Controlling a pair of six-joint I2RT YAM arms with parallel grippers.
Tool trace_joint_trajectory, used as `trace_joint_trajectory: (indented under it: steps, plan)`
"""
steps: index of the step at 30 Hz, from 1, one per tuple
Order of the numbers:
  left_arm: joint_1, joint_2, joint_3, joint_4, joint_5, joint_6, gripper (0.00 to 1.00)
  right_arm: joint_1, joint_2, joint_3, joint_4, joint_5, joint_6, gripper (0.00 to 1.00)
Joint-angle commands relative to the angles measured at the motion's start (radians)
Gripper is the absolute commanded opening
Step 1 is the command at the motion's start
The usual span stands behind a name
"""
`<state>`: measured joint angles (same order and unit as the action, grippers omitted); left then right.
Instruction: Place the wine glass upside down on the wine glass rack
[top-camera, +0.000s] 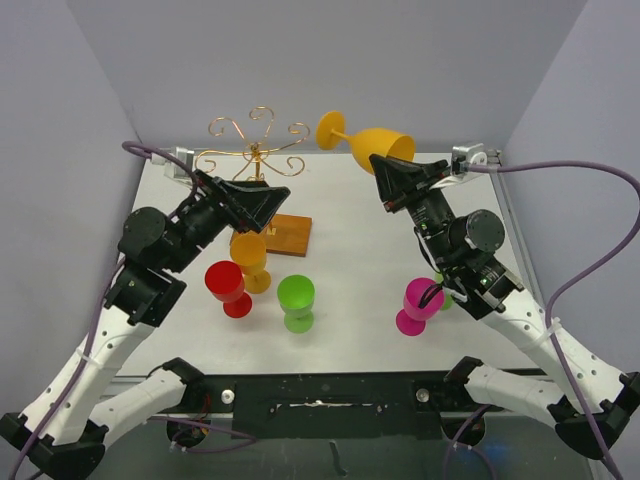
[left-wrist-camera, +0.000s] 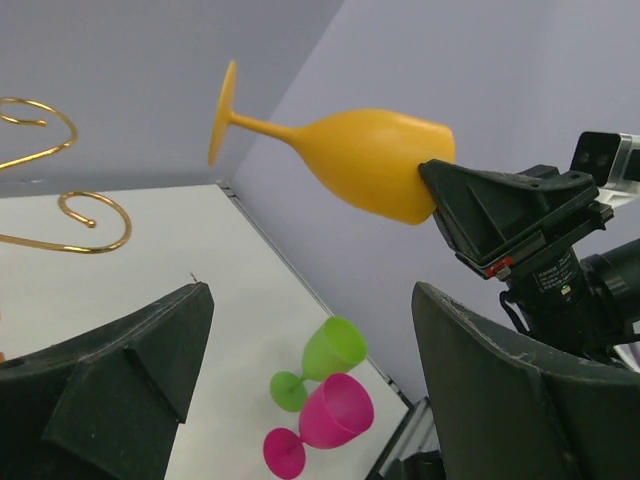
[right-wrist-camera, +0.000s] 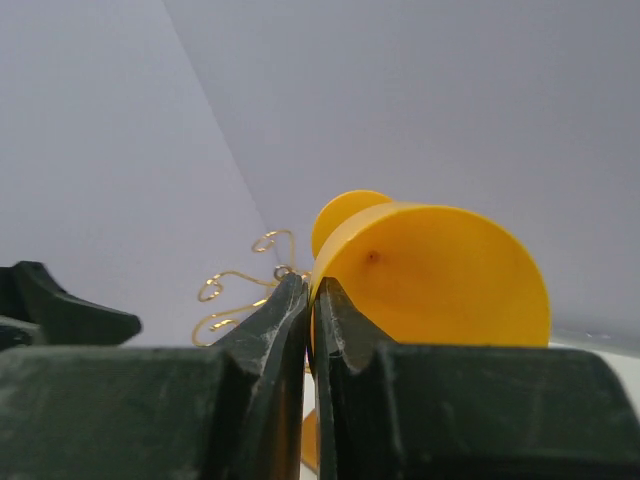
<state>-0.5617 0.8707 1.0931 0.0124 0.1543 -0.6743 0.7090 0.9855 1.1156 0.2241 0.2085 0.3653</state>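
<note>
White table, grey walls. Right of the wine glass rack, right claw pinches the yellow wine glass aloft by its rim; left claw gapes wide.

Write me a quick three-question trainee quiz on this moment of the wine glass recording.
1. True or false: the yellow wine glass already hangs upside down on the wine glass rack.
2. The right gripper grips the yellow wine glass by its: A) foot, B) stem, C) bowl rim.
3. Fill in the blank: the left gripper, beside the rack, is ____ and holds nothing.

Key: 1 false, the glass is in the air on its side, its foot toward the rack; 2 C; 3 open.
</note>
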Motion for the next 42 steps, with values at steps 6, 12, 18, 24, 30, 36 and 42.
trace_joint_trajectory:
  steps: [6,12,18,24,30,36,42]
  plan:
    - [0.001,0.05,0.096,0.142,0.087,-0.155,0.78,0.097,-0.044,-0.125,0.513,-0.05,-0.016,0.0]
    - [0.001,0.088,0.075,0.252,0.064,-0.327,0.78,0.197,-0.034,-0.192,0.69,-0.062,-0.076,0.0]
    - [-0.001,0.131,0.073,0.332,0.0,-0.45,0.77,0.298,0.013,-0.181,0.775,-0.062,-0.155,0.0]
    - [-0.003,0.128,0.074,0.346,-0.072,-0.475,0.71,0.358,0.059,-0.174,0.795,-0.031,-0.212,0.0]
    - [-0.004,0.121,0.06,0.37,-0.131,-0.476,0.58,0.368,0.096,-0.161,0.794,-0.047,-0.195,0.0]
    - [-0.004,0.138,0.075,0.365,-0.142,-0.47,0.45,0.368,0.11,-0.171,0.813,-0.067,-0.164,0.0]
    - [-0.003,0.155,0.074,0.417,-0.151,-0.502,0.37,0.368,0.129,-0.174,0.82,-0.103,-0.127,0.0]
